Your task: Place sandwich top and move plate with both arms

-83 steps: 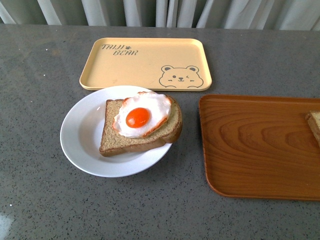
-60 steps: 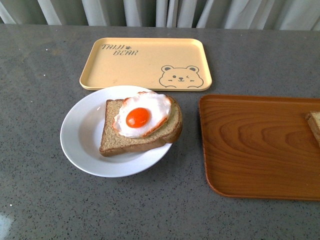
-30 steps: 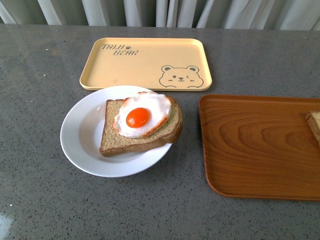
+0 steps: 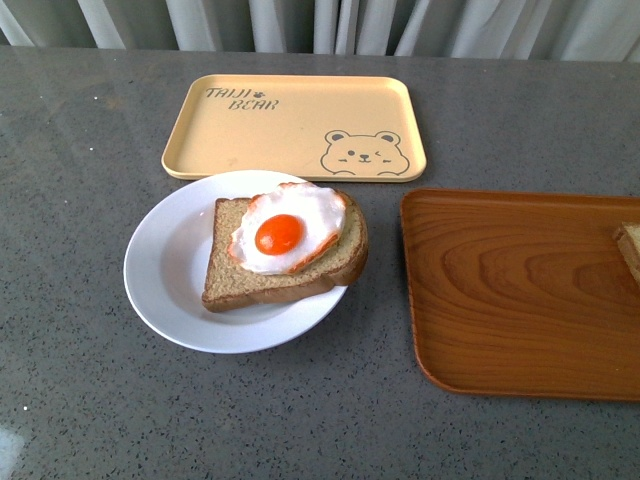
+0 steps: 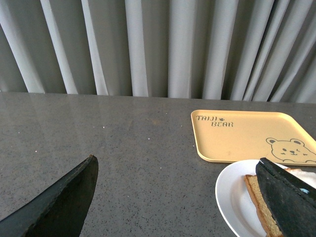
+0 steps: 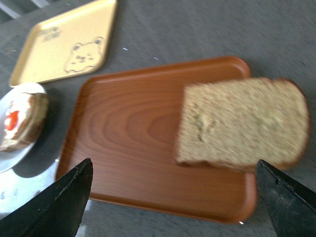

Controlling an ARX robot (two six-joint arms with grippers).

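Observation:
The sandwich top [image 6: 242, 123], a brown bread slice with a pale dent, lies on the brown wooden tray [image 6: 128, 128]; only its corner [image 4: 630, 245] shows at the front view's right edge. The white plate [image 4: 165, 265] holds a bread slice [image 4: 285, 275] bearing a fried egg [image 4: 285, 235]. My right gripper [image 6: 175, 192] is open, hovering above the tray's near edge, close to the sandwich top. My left gripper [image 5: 177, 182] is open above the table beside the plate [image 5: 232, 197]. Neither arm shows in the front view.
A yellow bear-printed tray [image 4: 295, 125] lies just behind the plate, nearly touching its rim. The wooden tray [image 4: 510, 290] sits right of the plate with a narrow gap. Grey curtains [image 5: 158, 47] hang behind the grey table [image 4: 80, 400].
The front view has shifted very slightly; plate, bread and trays have not moved on the table.

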